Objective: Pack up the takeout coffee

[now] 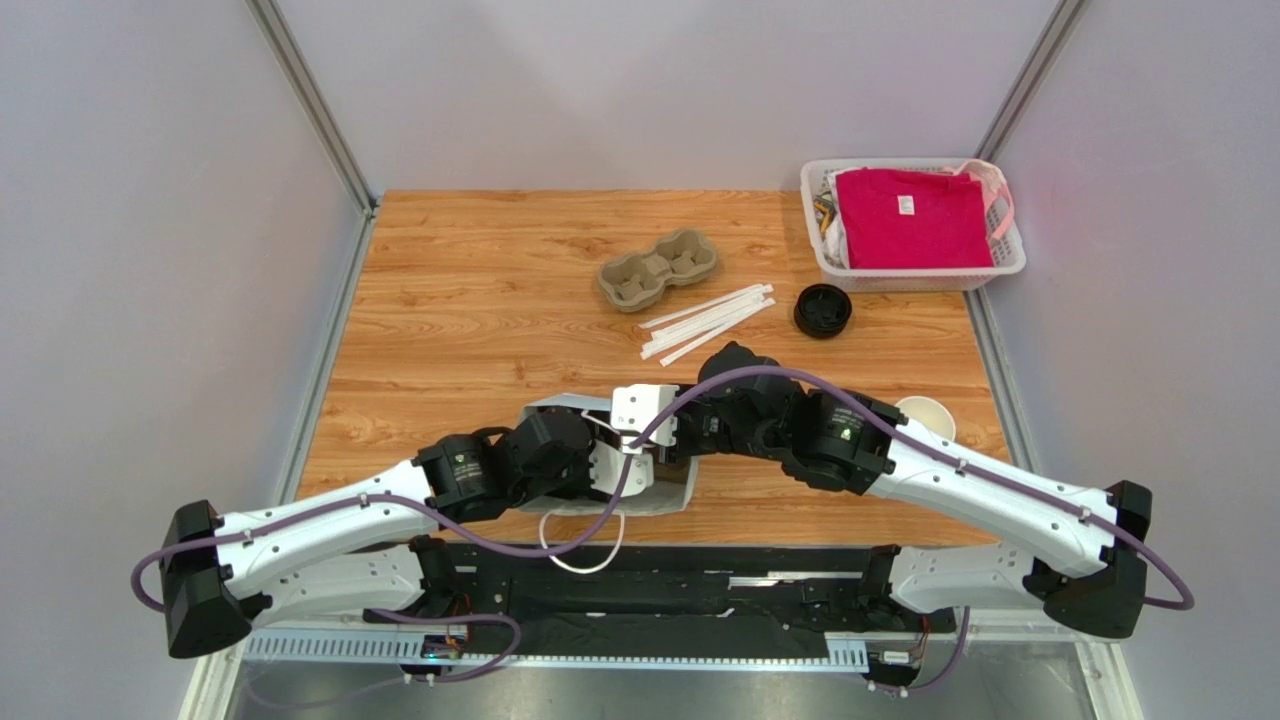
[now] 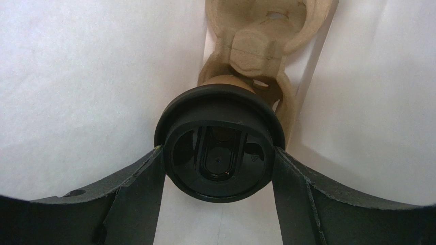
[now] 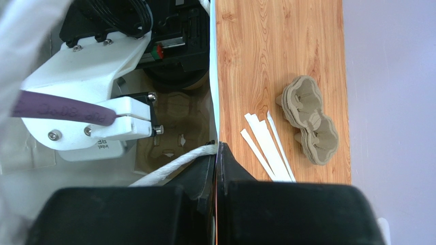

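Note:
The takeout coffee [image 2: 220, 153], a brown cup with a black lid, shows in the left wrist view. It hangs inside a white paper bag [image 2: 77, 92] just above a pulp cup carrier [image 2: 261, 46]. My left gripper [image 2: 220, 171] holds the coffee, with both fingers [image 2: 135, 199] against the lid's sides. In the top view the left gripper [image 1: 609, 450] reaches into the bag [image 1: 661, 492] and the cup is hidden. My right gripper [image 3: 216, 168] is shut on the bag's wall by its rope handle [image 3: 174, 164]. It sits at the bag's far side [image 1: 676, 428].
A stack of empty pulp carriers [image 1: 658, 269] and white paper strips [image 1: 706, 323] lie behind the bag. A loose black lid [image 1: 822, 311] and a lidless cup [image 1: 927, 416] stand to the right. A white basket [image 1: 917, 278] with a pink cloth [image 1: 912, 218] is at the back right.

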